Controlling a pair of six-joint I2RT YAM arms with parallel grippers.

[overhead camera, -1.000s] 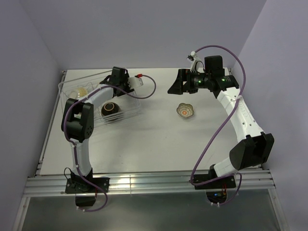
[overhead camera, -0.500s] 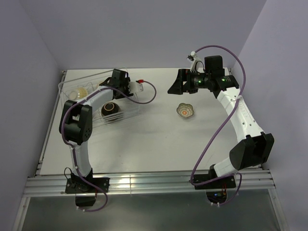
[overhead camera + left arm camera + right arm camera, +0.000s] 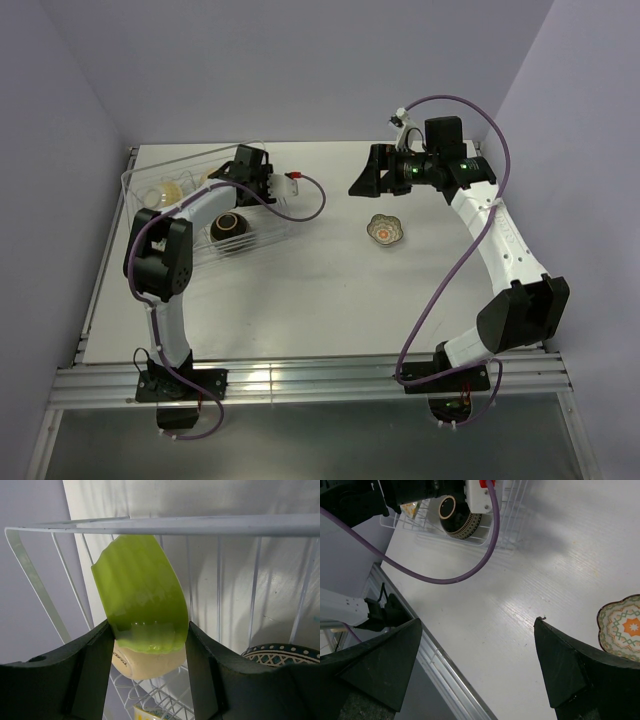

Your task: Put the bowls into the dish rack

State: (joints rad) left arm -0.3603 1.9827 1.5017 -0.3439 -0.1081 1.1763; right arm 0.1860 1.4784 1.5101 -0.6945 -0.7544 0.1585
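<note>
A lime-green bowl (image 3: 142, 600) stands on edge between the fingers of my left gripper (image 3: 148, 630), which is shut on it, inside the wire dish rack (image 3: 200, 525). From above, the left gripper (image 3: 222, 172) reaches into the dish rack (image 3: 283, 222) at the table's left. A dark brown bowl (image 3: 228, 226) sits in the rack's near end. A small scalloped patterned bowl (image 3: 385, 230) lies on the table at mid-right. My right gripper (image 3: 362, 178) hovers open above and behind it, holding nothing. In the right wrist view the scalloped bowl (image 3: 622, 627) shows at the right edge.
More bowls sit in the rack's far-left end, one of them pale; the dark brown bowl's patterned rim (image 3: 282, 655) is beside my left fingers. The left arm's purple cable (image 3: 305, 205) loops over the table to the right of the rack. Purple walls close in on three sides.
The left wrist has turned and shifted slightly inside the rack with the lime-green bowl; its cable loop swung right. The right arm has not moved.
</note>
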